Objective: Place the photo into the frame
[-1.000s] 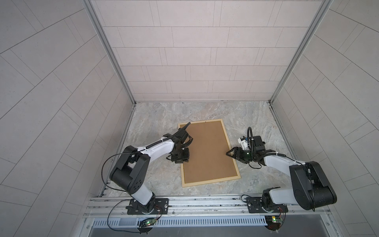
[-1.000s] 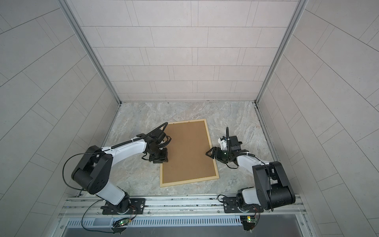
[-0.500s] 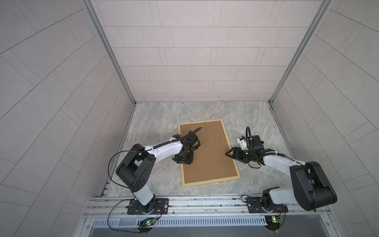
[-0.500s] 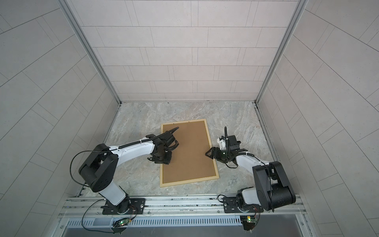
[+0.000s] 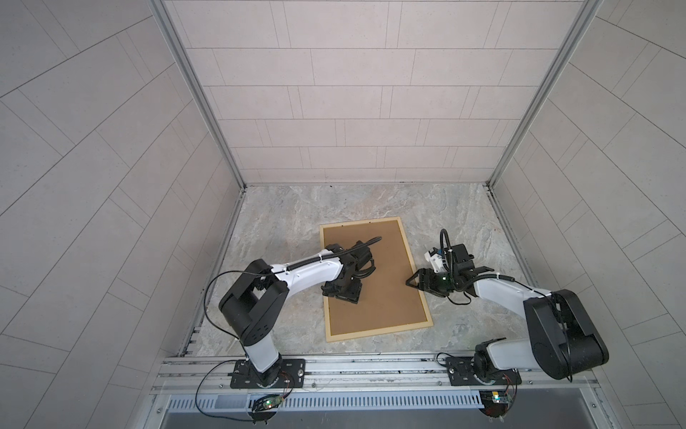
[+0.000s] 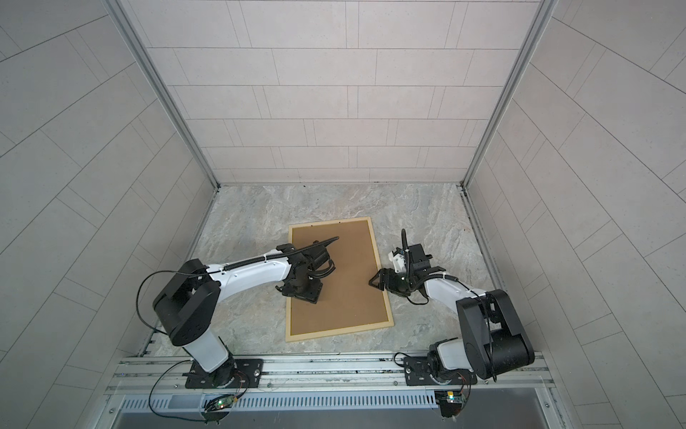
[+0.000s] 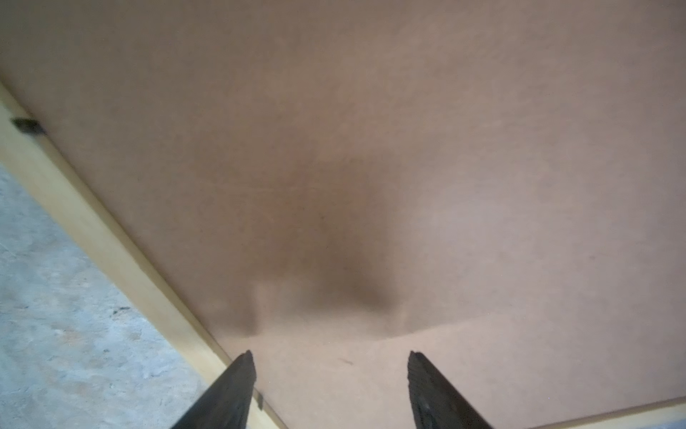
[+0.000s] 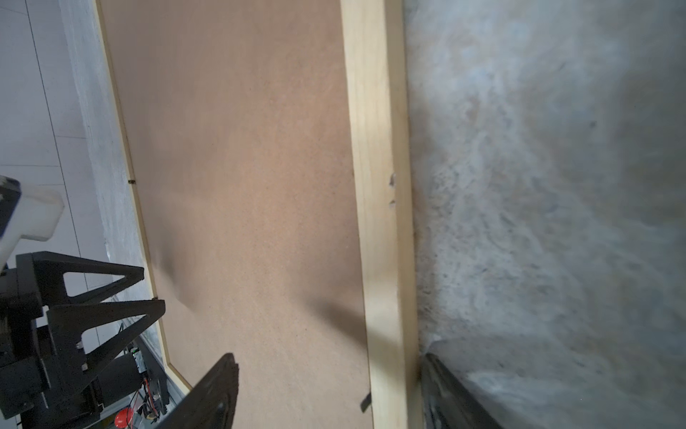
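since a second ago the left gripper has been sliding off the frame's left bar and out over the brown backing board, jaws spreading. in both top views i'm seeing the frame lying flat mid-table on the marble table, the board filling it, and the right gripper waiting at its right bar. the left wrist view is showing the left gripper standing wide over bare board, holding nothing. the right wrist view is showing the right gripper gaping astride that bar, not clamping it.
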Controlling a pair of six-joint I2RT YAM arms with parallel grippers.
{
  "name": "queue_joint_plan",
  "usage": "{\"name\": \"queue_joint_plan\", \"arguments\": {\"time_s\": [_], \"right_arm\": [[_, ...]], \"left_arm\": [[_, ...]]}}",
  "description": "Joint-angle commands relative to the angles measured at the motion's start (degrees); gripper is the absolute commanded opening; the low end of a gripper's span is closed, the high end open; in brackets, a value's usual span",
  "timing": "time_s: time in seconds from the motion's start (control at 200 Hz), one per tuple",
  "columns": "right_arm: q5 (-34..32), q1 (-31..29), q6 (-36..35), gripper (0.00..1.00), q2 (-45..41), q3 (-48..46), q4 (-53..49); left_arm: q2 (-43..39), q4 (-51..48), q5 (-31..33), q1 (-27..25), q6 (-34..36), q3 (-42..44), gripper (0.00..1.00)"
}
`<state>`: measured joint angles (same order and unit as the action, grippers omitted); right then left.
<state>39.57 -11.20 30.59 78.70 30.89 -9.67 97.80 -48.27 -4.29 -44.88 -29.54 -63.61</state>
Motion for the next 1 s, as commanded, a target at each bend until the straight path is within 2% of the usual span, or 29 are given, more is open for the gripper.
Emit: {"name": "queue_joint_plan", "arguments": {"time_s": [0.0, 0.165, 0.255, 0.34, 0.45, 0.57, 0.676, 0.756, 0.856, 0.996], "right_arm": [[-1.2, -0.6, -0.6, 0.74, 1.0, -1.3, -7.6], [-1.4, -0.6, -0.5, 0.73, -1.2, -0.9, -8.7], [-2.0, -0.6, -0.7, 0.73, -3.4, -0.9, -10.5], [-2.5, -0.7, -1.2, 0.74, -6.4, -0.8, -13.0], [-5.4, -0.6, -2.1, 0.74, -10.3, -0.5, -15.6], [-9.8, -0.6, -3.2, 0.75, -11.9, 0.4, -14.6], [-11.6, -0.6, -2.9, 0.75, -9.9, 0.7, -9.0], [-12.3, -0.6, -2.2, 0.75, -6.7, 3.2, -9.1], [-9.6, -0.6, -5.1, 0.75, -2.0, 7.5, -11.7], [-6.1, -0.6, -5.5, 0.74, 3.8, 8.1, -9.4]], "left_arm": [[0.4, -4.9, 3.2, -0.3, 1.6, -1.8, 0.73], [-2.4, -6.5, 1.9, 0.1, 1.8, -1.9, 0.74], [-5.8, -5.2, -0.6, 2.0, 2.0, 0.0, 0.74], [-9.9, -2.7, -5.7, 6.7, 3.4, 2.7, 0.74], [-14.3, 1.1, -12.7, 16.1, 4.5, 6.2, 0.72], [-16.0, 4.9, -14.9, 23.0, 4.6, 8.7, 0.69], [-14.4, 9.4, -16.3, 26.7, 3.1, 10.9, 0.65], [-12.0, 13.0, -17.2, 27.9, 2.4, 11.8, 0.59], [-9.3, 16.5, -19.1, 28.3, 1.9, 12.0, 0.59], [-6.4, 17.4, -20.8, 28.4, 1.9, 11.3, 0.58]]}}
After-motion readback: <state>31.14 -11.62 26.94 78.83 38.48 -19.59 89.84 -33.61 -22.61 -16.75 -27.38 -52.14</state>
